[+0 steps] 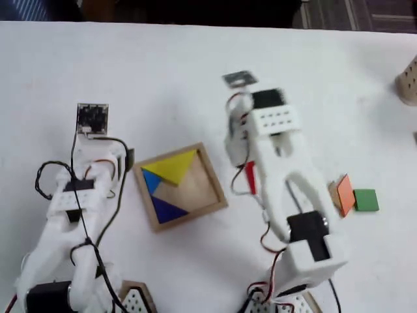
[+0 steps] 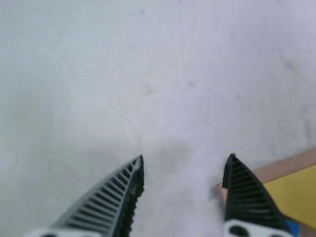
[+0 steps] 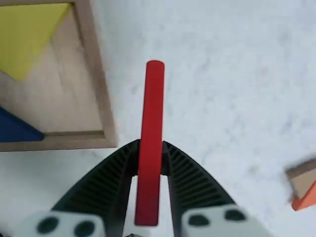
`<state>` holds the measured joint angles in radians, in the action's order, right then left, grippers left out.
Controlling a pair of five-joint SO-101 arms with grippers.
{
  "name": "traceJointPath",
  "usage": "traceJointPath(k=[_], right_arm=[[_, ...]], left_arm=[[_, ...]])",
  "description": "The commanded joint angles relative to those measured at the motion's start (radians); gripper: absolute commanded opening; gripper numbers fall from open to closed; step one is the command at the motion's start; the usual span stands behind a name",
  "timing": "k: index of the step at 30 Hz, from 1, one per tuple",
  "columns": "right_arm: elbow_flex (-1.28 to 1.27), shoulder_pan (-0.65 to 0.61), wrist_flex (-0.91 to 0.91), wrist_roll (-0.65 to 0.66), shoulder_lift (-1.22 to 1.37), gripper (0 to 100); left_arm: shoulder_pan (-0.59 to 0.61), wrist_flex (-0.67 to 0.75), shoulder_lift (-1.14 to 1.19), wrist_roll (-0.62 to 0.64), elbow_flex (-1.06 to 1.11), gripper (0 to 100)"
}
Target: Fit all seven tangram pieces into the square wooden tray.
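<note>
The red piece (image 3: pixel 153 98) stands edge-on, clamped in the right gripper (image 3: pixel 150 144), just beside the tray (image 3: pixel 96 74). The left gripper (image 2: pixel 185 159) gapes, holding nothing.

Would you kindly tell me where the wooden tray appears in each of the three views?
High view: the wooden tray lies mid-table, between the two arms.
Left wrist view: its rim lies beside the left gripper.
Right wrist view: its rim lies beside the red piece in the right gripper.
Shared landmark: the yellow piece inside it.
</note>
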<state>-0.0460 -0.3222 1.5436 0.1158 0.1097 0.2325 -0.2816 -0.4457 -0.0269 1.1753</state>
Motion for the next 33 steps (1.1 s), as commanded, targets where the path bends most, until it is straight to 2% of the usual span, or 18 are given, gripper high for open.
traceJointPath(k=[1,9,20,25,33], right_arm=[[-0.072,-0.093,-0.108,-0.074,-0.061,1.8],[-0.169,-0.128,-0.321,-0.160,0.035,1.8],[-0.163,-0.200,-0.341,-0.150,0.090,1.8],[-0.163,-0.231,-0.346,-0.069,0.116,2.1],[-0.091,-0.248,-0.306,-0.012,0.199,4.7]], left_arm=[[0.013,-0.008,-0.027,-0.003,-0.006,27],[0.027,-0.008,-0.027,-0.003,-0.006,27],[0.028,-0.008,-0.027,-0.003,-0.006,27],[0.028,-0.008,-0.027,-0.003,-0.006,27],[0.028,-0.008,-0.027,-0.003,-0.006,27]])
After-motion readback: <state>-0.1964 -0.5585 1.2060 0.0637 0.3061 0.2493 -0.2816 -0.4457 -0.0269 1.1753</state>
